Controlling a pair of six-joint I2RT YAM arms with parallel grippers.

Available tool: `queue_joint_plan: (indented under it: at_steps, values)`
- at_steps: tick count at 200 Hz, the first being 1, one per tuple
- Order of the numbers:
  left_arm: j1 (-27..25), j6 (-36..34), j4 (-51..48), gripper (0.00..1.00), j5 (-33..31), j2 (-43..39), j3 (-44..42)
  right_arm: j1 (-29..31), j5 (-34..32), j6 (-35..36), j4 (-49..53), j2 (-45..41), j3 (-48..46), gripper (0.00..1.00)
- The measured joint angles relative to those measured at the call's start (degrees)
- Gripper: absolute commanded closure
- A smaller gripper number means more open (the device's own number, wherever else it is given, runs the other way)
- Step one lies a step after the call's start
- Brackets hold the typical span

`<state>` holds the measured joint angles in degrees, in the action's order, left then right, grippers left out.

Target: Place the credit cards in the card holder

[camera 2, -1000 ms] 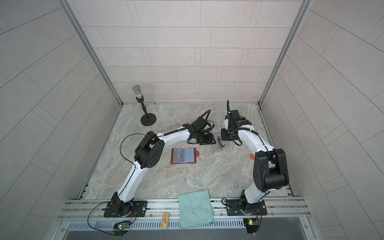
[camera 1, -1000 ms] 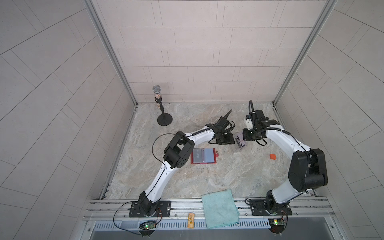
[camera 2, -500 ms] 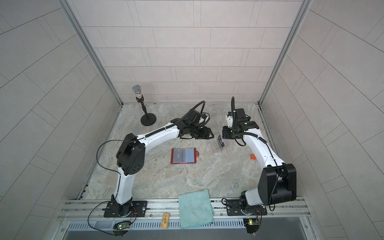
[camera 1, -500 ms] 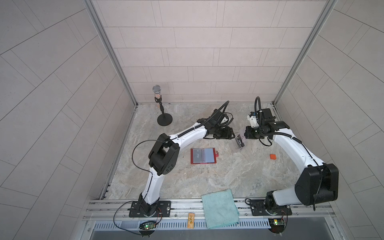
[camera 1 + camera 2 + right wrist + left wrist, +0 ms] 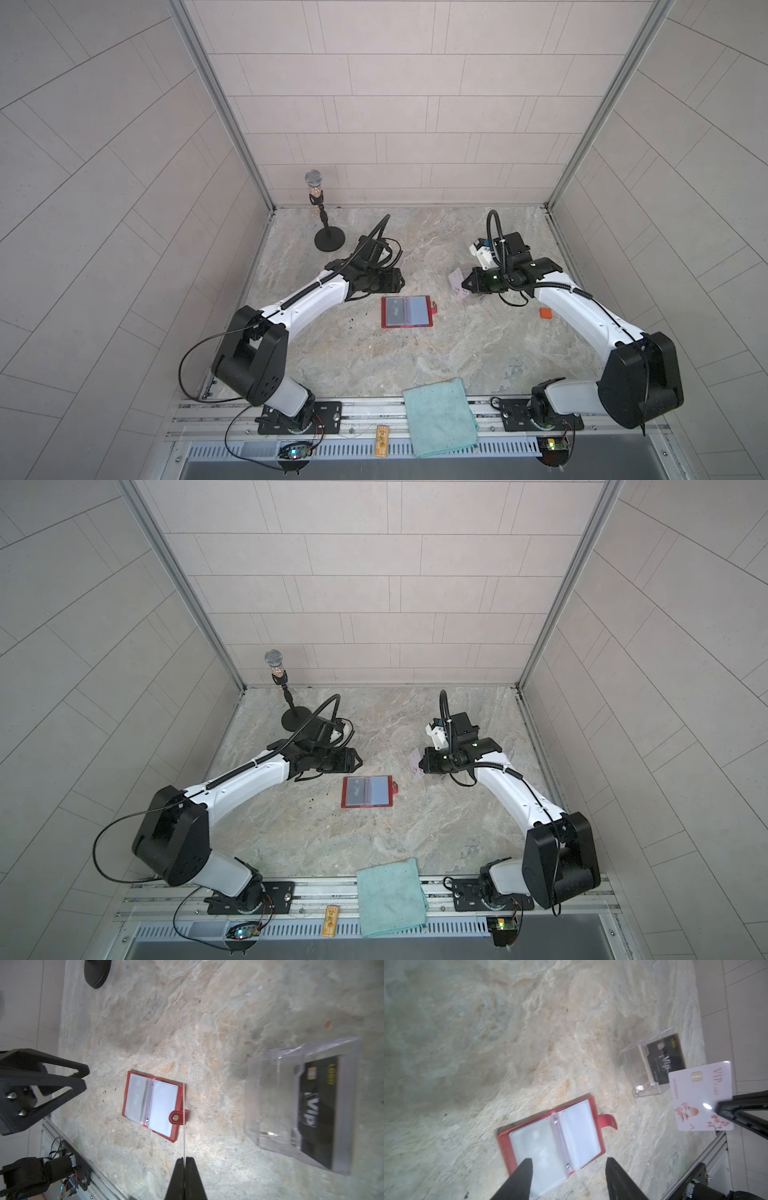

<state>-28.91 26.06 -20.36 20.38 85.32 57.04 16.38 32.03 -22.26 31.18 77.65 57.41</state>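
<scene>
One pale card (image 5: 699, 1097) pinched in right gripper (image 5: 184, 1159) | left gripper (image 5: 568, 1159) parted, empty | card holder (image 5: 408, 312) open mid-frame | advise: left steadies it, card enters flat.

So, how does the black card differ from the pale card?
The black card is dark with white lettering and sits in the clear box; the pale card is whitish with pink print and is held by the right gripper. Both read VIP and show a chip.

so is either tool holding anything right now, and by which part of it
The right tool is shut on the pale VIP card, pinching it at one edge. The left tool is open and empty.
</scene>
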Motion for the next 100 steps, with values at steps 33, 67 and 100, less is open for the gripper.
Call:
queue_joint_plan:
  at_steps: [33,67,100]
  values:
    - [1.84,-0.42,0.42,0.39,-0.76,-3.76,-7.69,5.53,1.11,-4.28,-5.55,1.90,-1.62,1.00]
    - [2.16,-0.28,2.49,0.39,-1.75,-5.99,-13.81,10.21,1.33,-8.61,-11.21,4.52,-3.72,1.00]
    - [2.16,0.28,6.43,0.39,-1.20,-6.86,-18.47,13.44,2.14,-12.96,-17.51,7.23,-6.34,1.00]
